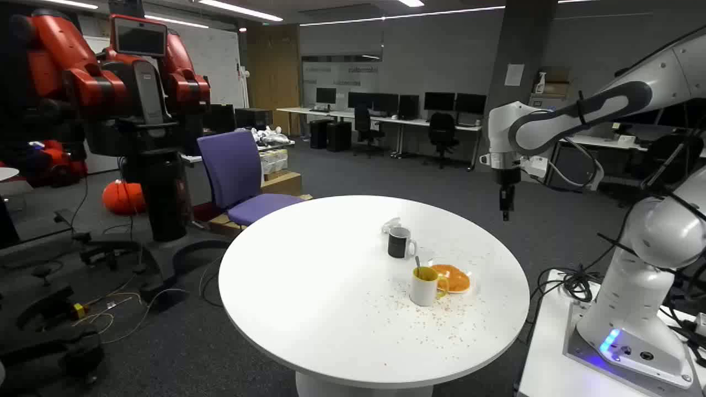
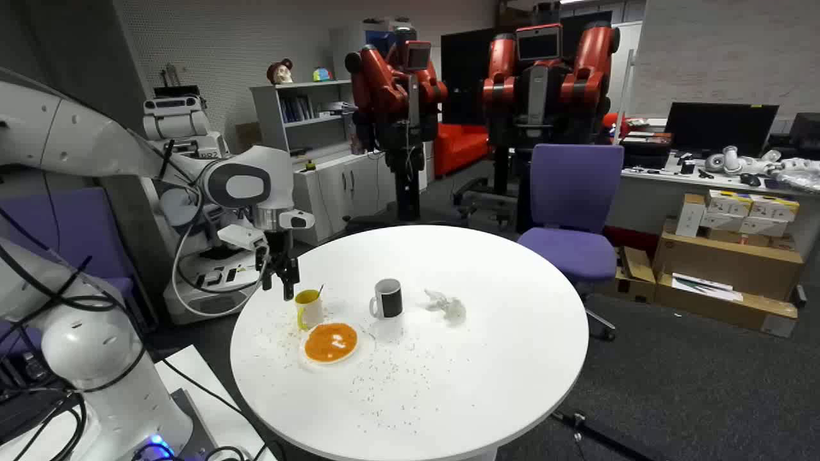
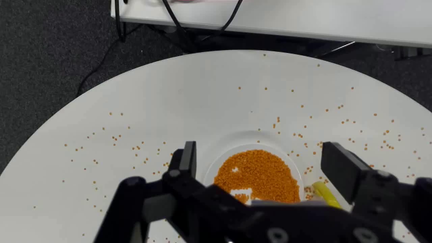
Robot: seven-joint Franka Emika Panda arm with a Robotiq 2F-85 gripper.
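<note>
I get a bright table (image 1: 309, 292) under ceiling strip lights (image 1: 241, 10), a dim back wall (image 1: 430, 69), and, in the wrist view, a soft shadow beside the plate (image 3: 210, 176) (my gripper (image 3: 259, 148) shows dark and soft-edged).

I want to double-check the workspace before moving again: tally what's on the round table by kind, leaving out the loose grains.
Mugs: 2 (yellow-handled mug, black-panelled mug)
Plates: 1 (white plate bearing orange grains)
Utensils: 1 (thin utensil in the yellow-handled mug)
Crumpled pieces: 1 (crumpled plastic, by its look)
Total: 5
</note>
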